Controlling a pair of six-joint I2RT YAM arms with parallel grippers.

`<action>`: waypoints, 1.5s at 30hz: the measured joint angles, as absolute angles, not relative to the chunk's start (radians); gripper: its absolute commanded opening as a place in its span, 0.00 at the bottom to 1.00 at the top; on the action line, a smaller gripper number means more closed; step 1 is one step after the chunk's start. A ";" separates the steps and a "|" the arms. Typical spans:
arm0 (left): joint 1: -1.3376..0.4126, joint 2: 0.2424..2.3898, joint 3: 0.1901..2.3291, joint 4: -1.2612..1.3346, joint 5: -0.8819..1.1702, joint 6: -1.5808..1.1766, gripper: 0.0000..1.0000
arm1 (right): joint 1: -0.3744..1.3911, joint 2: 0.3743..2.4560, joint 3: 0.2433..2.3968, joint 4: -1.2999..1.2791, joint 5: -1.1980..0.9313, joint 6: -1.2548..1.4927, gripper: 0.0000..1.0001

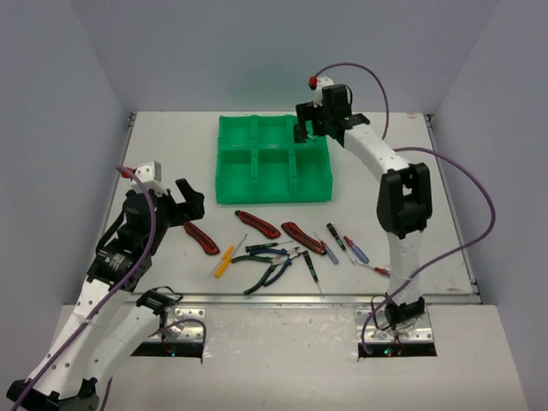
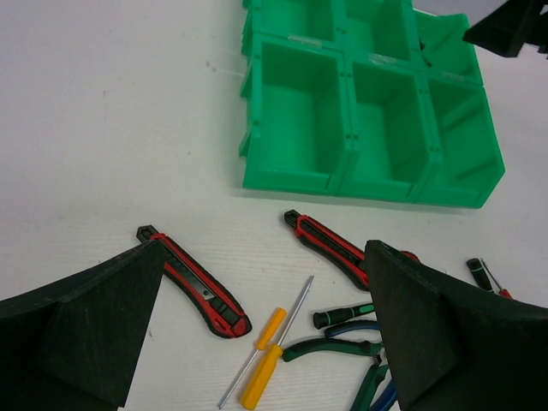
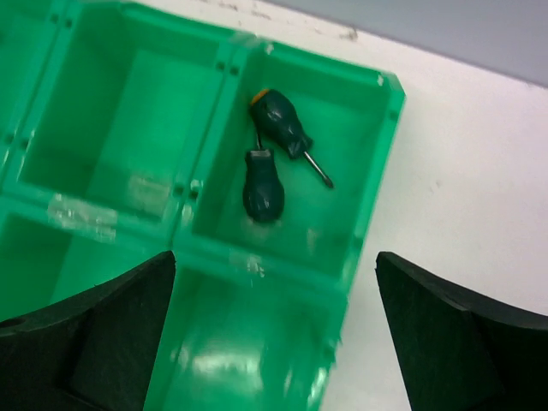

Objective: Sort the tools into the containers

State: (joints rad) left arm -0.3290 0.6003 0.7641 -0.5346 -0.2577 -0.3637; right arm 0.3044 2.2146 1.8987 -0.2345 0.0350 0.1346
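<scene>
Hovering at the 9 o'clock end of the tool row, the left gripper [image 2: 265, 300] is held wide with nothing in it. A red-and-black utility knife [image 2: 195, 282] lies just beside its left finger, and this is judged to be a line-up for a pick.

Toward 3 o'clock along the counter [image 1: 171, 154], two more utility knives [image 1: 258, 223], two yellow-handled screwdrivers [image 2: 264, 360], pliers [image 1: 270, 272] and several precision screwdrivers [image 1: 355, 248] are left unsorted. The pliers and the yellow-handled screwdrivers are crowded together with handles overlapping, so a clean grasp there may be hindered. The leftmost knife lies apart and is unobstructed.

At 12 o'clock from the row, the green six-compartment tray [image 1: 270, 190] is set with every bin open upward, so tools can be dropped in from above. Over its 1 o'clock corner bin, the right gripper [image 3: 274, 334] is held wide and empty. Two stubby screwdrivers [image 3: 279, 122] are seen lying loose on that bin's floor, close against each other.
</scene>
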 measured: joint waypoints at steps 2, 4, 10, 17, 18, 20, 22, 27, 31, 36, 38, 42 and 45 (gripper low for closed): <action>-0.331 0.596 0.764 -0.535 -0.258 -0.364 1.00 | 0.308 2.102 1.804 -0.290 0.064 0.136 0.99; -0.334 0.589 0.763 -0.535 -0.258 -0.364 1.00 | 0.312 1.915 1.637 -0.348 0.101 0.154 0.99; -0.336 0.569 0.760 -0.534 -0.258 -0.364 1.00 | 0.317 1.411 1.215 -0.444 0.111 0.202 0.99; -0.340 0.594 0.760 -0.525 -0.232 -0.362 1.00 | 0.317 1.383 1.039 -0.676 0.250 0.195 0.71; -0.340 0.603 0.759 -0.523 -0.228 -0.361 1.00 | 0.316 1.413 1.026 -0.704 0.260 0.193 0.68; -0.340 0.624 0.759 -0.521 -0.220 -0.359 1.00 | 0.315 1.475 1.007 -0.744 0.267 0.195 0.63; -0.340 0.630 0.759 -0.520 -0.217 -0.356 1.00 | 0.315 1.511 0.987 -0.761 0.257 0.196 0.61; -0.344 0.636 0.755 -0.520 -0.217 -0.351 1.00 | 0.315 1.526 0.950 -0.756 0.187 0.202 0.48; -0.350 0.633 0.755 -0.520 -0.217 -0.349 1.00 | 0.315 1.583 0.926 -0.733 0.153 0.204 0.44; -0.356 0.633 0.755 -0.520 -0.217 -0.349 1.00 | 0.315 1.642 0.880 -0.710 0.105 0.203 0.44; -0.356 0.633 0.755 -0.520 -0.217 -0.349 1.00 | 0.315 1.642 0.869 -0.709 0.090 0.204 0.42; -0.358 0.635 0.755 -0.520 -0.217 -0.349 1.00 | 0.315 1.646 0.860 -0.692 0.071 0.206 0.34; -0.359 0.636 0.755 -0.520 -0.217 -0.349 1.00 | 0.315 1.664 0.859 -0.677 0.071 0.206 0.25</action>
